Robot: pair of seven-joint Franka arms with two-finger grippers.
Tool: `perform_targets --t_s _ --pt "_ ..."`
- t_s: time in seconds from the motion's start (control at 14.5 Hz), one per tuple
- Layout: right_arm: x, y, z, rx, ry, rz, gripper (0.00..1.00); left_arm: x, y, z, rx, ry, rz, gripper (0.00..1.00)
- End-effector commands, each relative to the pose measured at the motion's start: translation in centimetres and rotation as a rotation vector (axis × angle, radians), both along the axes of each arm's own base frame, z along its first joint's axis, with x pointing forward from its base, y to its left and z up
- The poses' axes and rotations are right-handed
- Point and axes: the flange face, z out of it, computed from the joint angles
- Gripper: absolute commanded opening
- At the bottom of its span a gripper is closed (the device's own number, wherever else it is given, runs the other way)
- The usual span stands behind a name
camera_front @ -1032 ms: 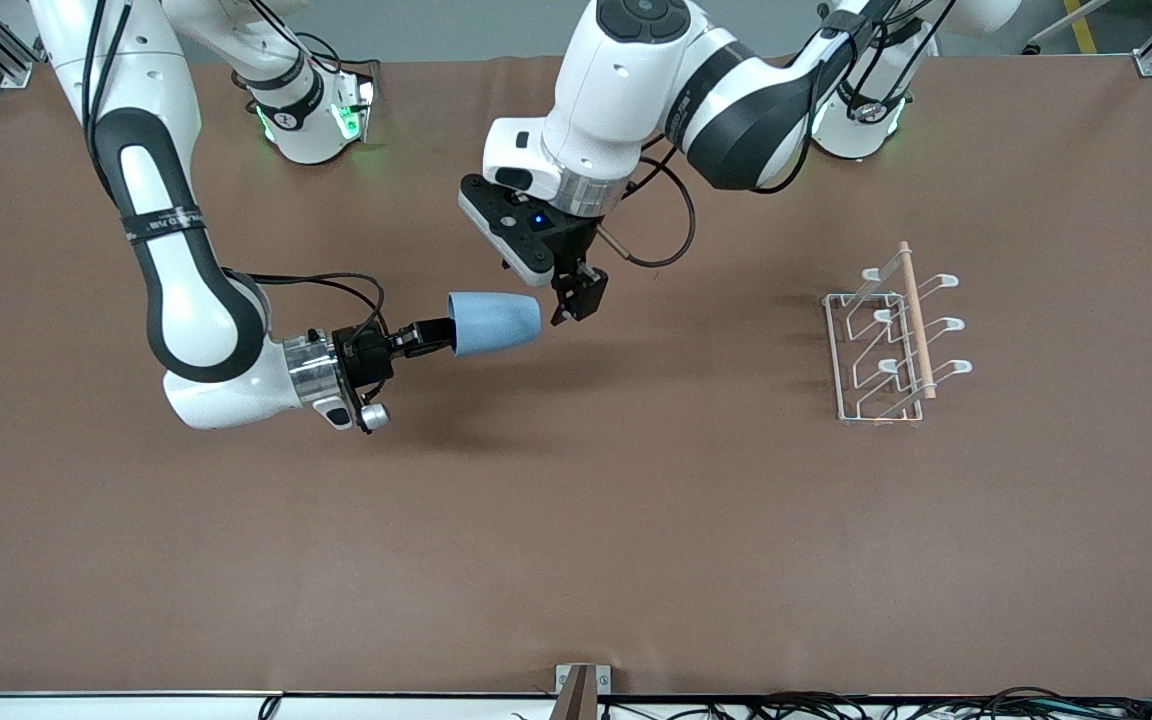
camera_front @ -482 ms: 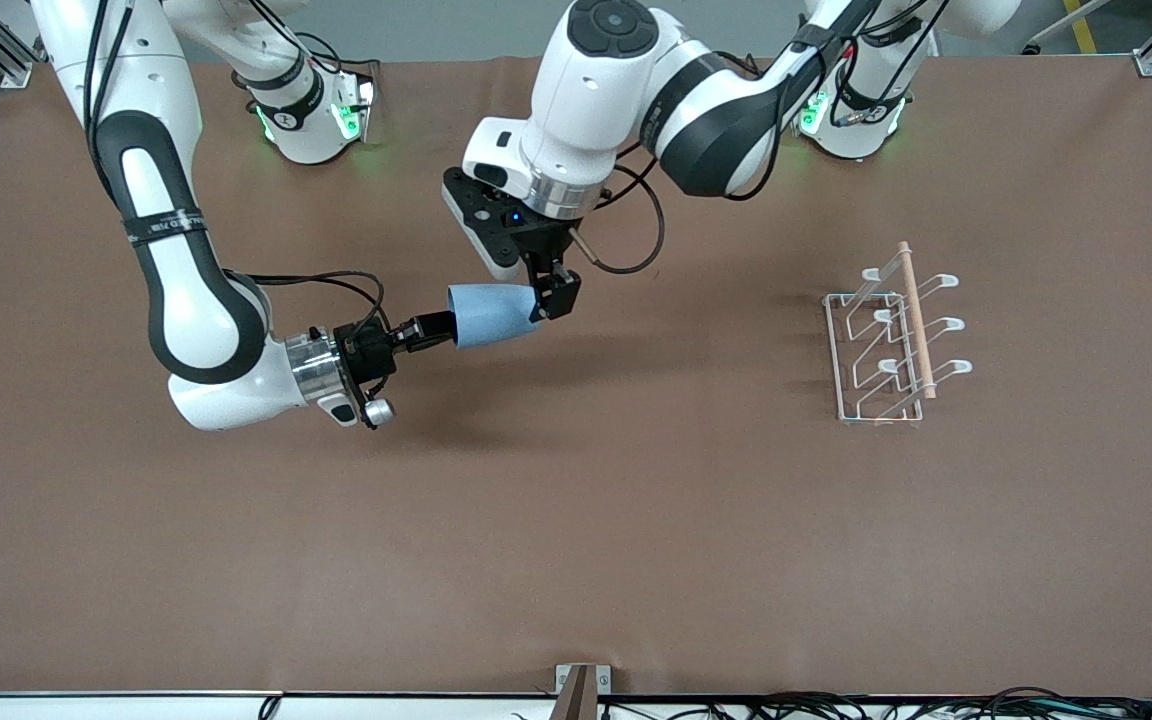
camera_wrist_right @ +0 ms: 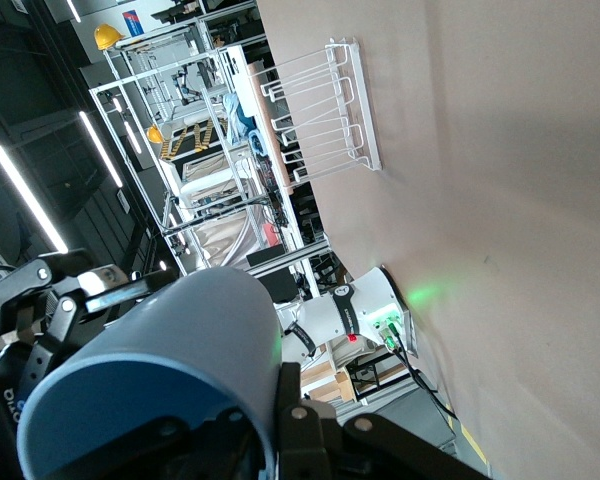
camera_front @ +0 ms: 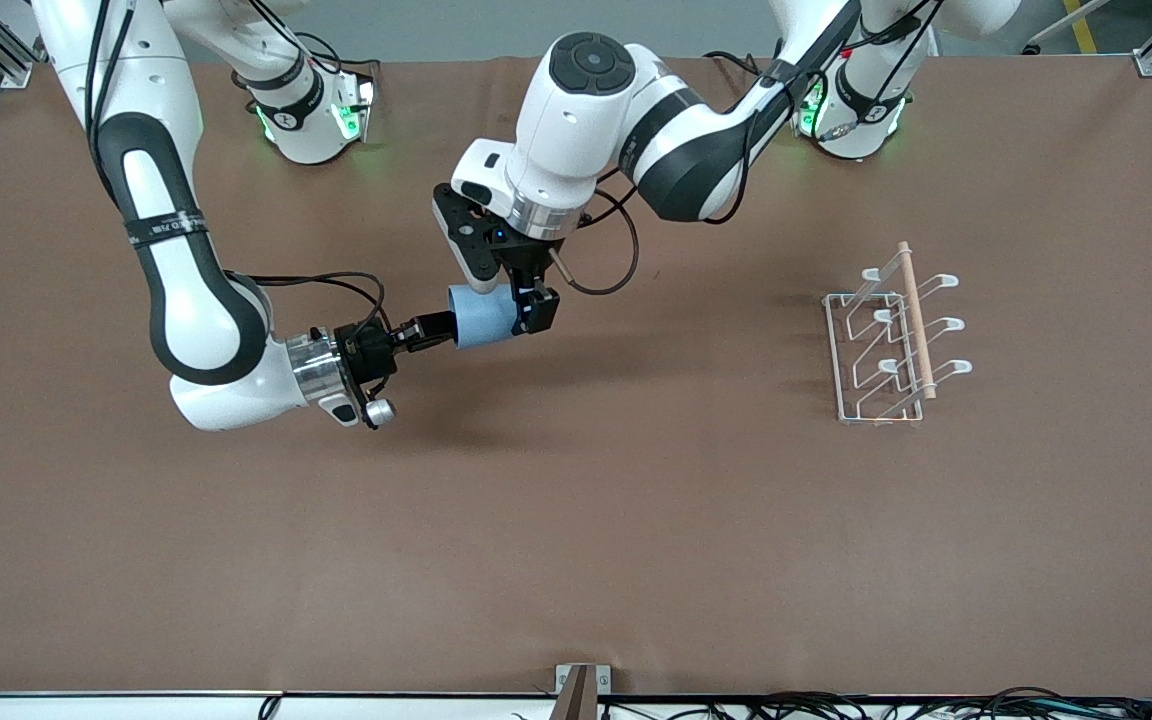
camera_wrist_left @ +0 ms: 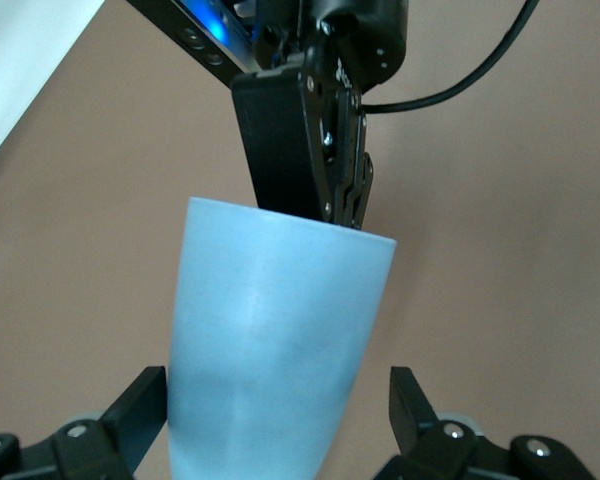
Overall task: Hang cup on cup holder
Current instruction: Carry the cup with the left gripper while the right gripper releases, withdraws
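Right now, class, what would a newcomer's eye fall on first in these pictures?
The light-blue cup, held on its side in mid-air above the middle of the table: the right gripper is shut on its rim, while the left gripper straddles its other end, fingers not yet touching. Next, the white wire cup holder, bare, toward the left arm's end.

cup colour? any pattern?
Plain light blue, no pattern; the cup shows best in the left wrist view.
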Motion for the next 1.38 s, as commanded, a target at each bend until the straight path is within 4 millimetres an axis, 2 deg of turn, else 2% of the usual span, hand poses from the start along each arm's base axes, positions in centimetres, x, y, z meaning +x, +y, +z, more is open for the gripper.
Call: perform_targets --t_s 0.0,0.07,0.34,0.41,0.48,0.55,0.62,0.83,0.96,1.1,1.24,1.31 --pt "0.1 0.3 0.4 0.031 0.001 -0.007 0.04 0.7 -0.5 -0.3 -0.008 -0.052 -0.057 0.92" --pt "0.1 0.3 0.4 0.031 0.001 -0.007 0.04 0.6 -0.5 -0.4 -0.006 -0.055 -0.066 0.87" --pt "0.1 0.2 0.5 0.037 0.006 -0.001 0.05 0.7 -0.5 -1.2 0.016 -0.063 -0.074 0.42" --pt "0.1 0.2 0.5 0.036 0.008 -0.001 0.06 0.7 -0.6 -1.3 0.032 -0.081 -0.077 0.28" --pt "0.1 0.2 0.5 0.036 0.008 -0.001 0.07 0.7 -0.5 -1.3 0.047 -0.088 -0.081 0.22" --pt "0.1 0.0 0.5 0.036 0.012 -0.003 0.17 0.9 -0.1 -0.8 0.053 -0.094 -0.078 0.22" --pt "0.1 0.0 0.7 0.037 0.026 0.003 0.99 1.4 0.7 -0.6 0.074 -0.084 -0.070 0.22" --pt "0.6 -0.7 1.7 0.035 0.003 0.000 1.00 1.8 2.8 -0.3 0.194 -0.043 -0.061 0.22" --pt "0.7 -1.8 1.8 0.007 -0.010 -0.005 1.00 2.0 4.4 0.8 0.274 -0.059 -0.059 0.22" --pt "1.1 -6.5 2.8 -0.162 -0.080 0.014 1.00 3.8 7.8 1.9 0.358 -0.053 -0.019 0.22" --pt "0.9 -11.0 2.8 -0.337 -0.126 0.058 1.00 5.9 11.8 2.2 0.455 -0.032 -0.014 0.23" --pt "1.0 -13.6 3.1 -0.427 -0.150 0.071 1.00 7.6 14.5 2.0 0.513 -0.022 -0.032 0.23"
